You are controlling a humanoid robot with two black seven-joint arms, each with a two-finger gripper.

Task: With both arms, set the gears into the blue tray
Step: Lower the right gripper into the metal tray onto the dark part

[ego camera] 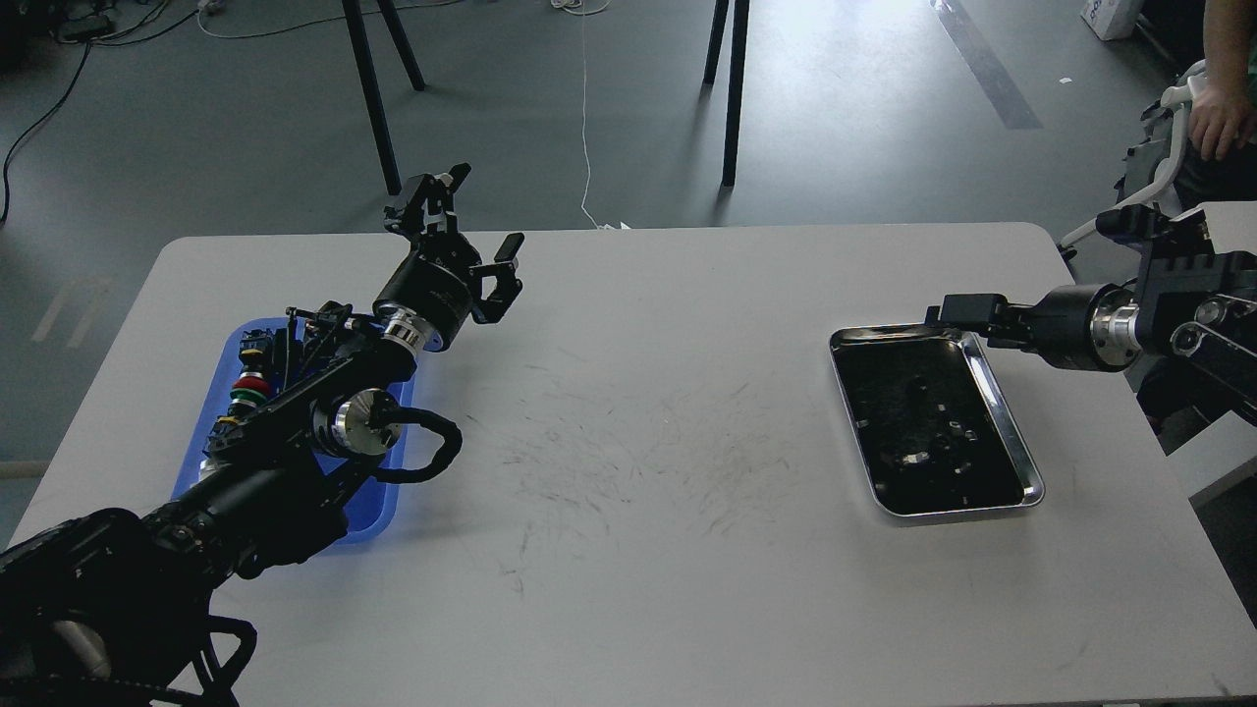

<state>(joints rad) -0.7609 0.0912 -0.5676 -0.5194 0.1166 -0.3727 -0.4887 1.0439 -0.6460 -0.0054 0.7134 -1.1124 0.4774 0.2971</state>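
Observation:
The blue tray (218,378) lies at the table's left side, mostly covered by my left arm. My left gripper (469,221) hangs open and empty beyond the tray's far right corner, near the table's back edge. Tiny dark pieces, the gears (955,429), lie in a shiny steel tray (1011,432) with a dark bottom on the right. My right gripper (951,316) comes in from the right, slanting down at that tray's far right corner. It is seen side-on and dark, so its fingers cannot be told apart.
The white table (648,393) has scuff marks in its middle. Black stand legs (371,98) rise from the floor behind the far edge. A person's hand (1218,118) rests on a white frame at the top right.

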